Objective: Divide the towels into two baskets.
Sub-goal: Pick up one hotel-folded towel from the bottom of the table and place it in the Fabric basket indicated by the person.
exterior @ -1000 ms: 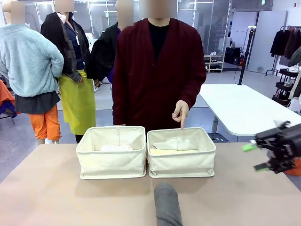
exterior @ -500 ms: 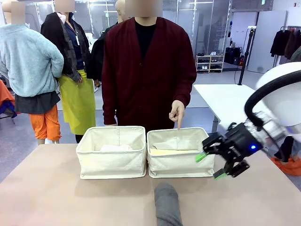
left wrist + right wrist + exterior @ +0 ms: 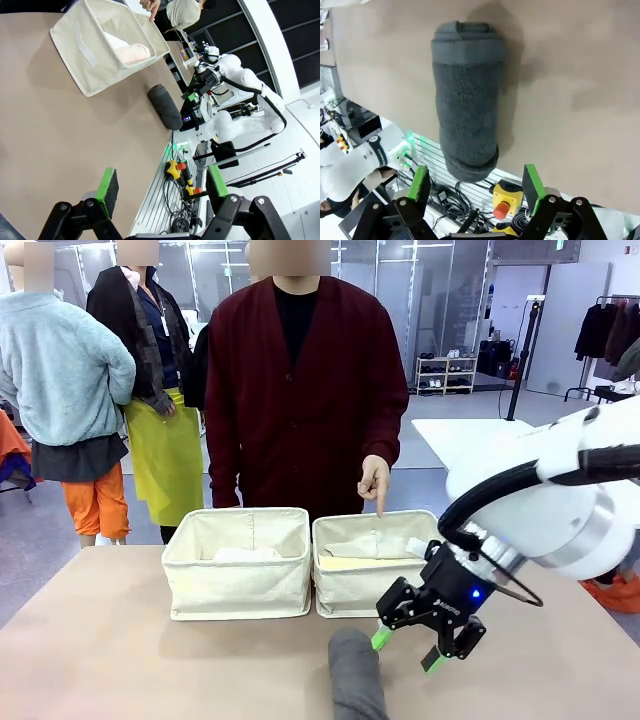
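Your right end effector hangs wide open and empty just above the grey towel lying on the desk before the right basket. Descend off-centre and the roll may slip away.

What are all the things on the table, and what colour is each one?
baskets: two, cream canvas, side by side at the far side of the table, left basket and right basket
white towel: one, inside the left basket
pale yellow towel: one, inside the right basket, with a cream one behind it
dark grey towel: one, rolled, lying on the table in front of the right basket
table: one, tan
person's hand: one, pointing down at the right basket
right gripper: black, green pads, open, just above the dark grey towel
left gripper: black, green pads, open, holding nothing
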### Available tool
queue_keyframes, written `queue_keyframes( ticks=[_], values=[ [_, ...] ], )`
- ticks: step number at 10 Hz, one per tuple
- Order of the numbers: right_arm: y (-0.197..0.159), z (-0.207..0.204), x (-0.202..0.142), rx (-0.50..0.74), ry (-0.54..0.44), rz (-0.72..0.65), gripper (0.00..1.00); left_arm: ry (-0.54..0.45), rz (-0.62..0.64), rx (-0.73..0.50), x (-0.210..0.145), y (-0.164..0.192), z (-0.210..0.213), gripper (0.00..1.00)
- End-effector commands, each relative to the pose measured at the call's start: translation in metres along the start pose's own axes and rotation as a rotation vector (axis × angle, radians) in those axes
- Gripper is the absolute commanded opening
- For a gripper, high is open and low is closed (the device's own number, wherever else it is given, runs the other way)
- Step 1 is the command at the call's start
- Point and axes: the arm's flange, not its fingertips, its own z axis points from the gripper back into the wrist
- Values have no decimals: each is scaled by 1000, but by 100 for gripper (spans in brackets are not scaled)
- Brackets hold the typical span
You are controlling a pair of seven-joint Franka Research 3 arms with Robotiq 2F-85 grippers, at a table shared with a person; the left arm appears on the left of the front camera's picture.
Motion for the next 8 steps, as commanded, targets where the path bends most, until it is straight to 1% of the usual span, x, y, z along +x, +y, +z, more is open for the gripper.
queue_keyframes(
  ticks=[1,3,5,8],
  values=[
    [16,-14,13,-11,-43,-39,93,2,-12,-8,-3,-5,1,89],
    [23,-30,19,-40,-22,-40,93,2,-12,-8,-3,-5,1,89],
    [29,-50,27,-80,-25,-51,93,2,-12,-8,-3,-5,1,89],
    [41,-69,32,-109,-78,-34,93,2,-12,-8,-3,-5,1,89]
  ],
)
